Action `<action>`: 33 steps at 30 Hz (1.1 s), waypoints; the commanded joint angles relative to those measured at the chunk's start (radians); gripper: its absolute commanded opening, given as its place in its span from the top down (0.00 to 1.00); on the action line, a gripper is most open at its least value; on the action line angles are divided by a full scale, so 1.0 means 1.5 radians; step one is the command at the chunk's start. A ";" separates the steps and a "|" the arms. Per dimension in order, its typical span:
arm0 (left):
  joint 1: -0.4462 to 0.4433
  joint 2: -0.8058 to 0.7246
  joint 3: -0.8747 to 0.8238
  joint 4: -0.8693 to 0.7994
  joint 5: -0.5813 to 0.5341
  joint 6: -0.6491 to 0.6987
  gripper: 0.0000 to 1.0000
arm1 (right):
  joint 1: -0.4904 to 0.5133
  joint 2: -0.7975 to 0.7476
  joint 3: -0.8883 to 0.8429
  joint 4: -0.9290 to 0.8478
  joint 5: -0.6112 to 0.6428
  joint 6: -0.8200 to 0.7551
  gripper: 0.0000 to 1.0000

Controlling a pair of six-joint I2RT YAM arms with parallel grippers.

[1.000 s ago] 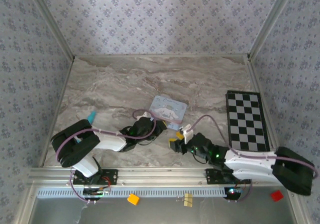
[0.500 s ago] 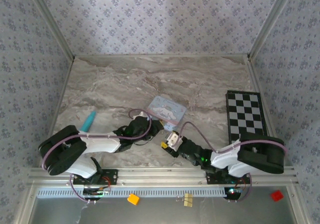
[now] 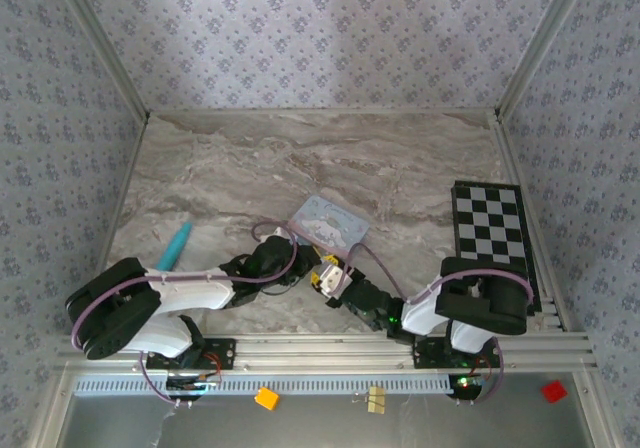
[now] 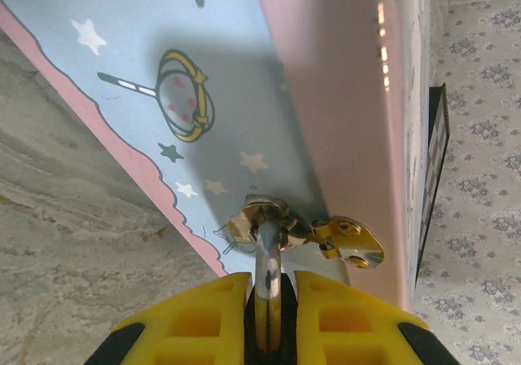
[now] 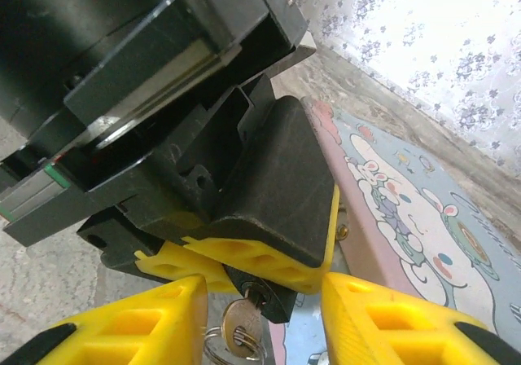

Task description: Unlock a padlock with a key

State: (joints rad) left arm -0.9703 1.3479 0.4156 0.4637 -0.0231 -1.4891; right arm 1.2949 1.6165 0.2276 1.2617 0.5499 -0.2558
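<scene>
The left pincer (image 4: pixel 271 288) is clamped on the tiny dark metal padlock (image 5: pixel 262 296), with the light-blue cartoon tin box (image 4: pixel 122 47) just ahead of it. The right pincer (image 5: pixel 262 320) stands apart, the small brass-toned key (image 5: pixel 238 326) between its fingers.

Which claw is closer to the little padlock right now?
Left: the left gripper is clamped on the padlock. The right gripper faces its keyhole end, fingers apart either side of the key.
</scene>
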 commanded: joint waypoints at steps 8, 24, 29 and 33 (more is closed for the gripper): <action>0.007 -0.019 0.011 0.019 -0.007 0.007 1.00 | 0.027 0.049 0.003 0.043 0.058 -0.023 0.58; 0.004 -0.007 0.015 0.037 -0.002 0.002 1.00 | 0.042 0.080 0.009 0.091 0.102 -0.034 0.69; 0.002 -0.004 0.011 0.044 -0.001 -0.001 1.00 | 0.041 0.086 0.019 0.086 0.104 -0.036 0.74; 0.002 -0.004 0.008 0.048 0.000 -0.003 1.00 | 0.040 0.102 0.030 0.087 0.110 -0.034 0.76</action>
State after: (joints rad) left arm -0.9676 1.3483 0.4160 0.4679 -0.0227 -1.4902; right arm 1.3537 1.7489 0.2516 1.3621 0.6819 -0.3054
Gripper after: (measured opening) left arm 0.149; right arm 0.246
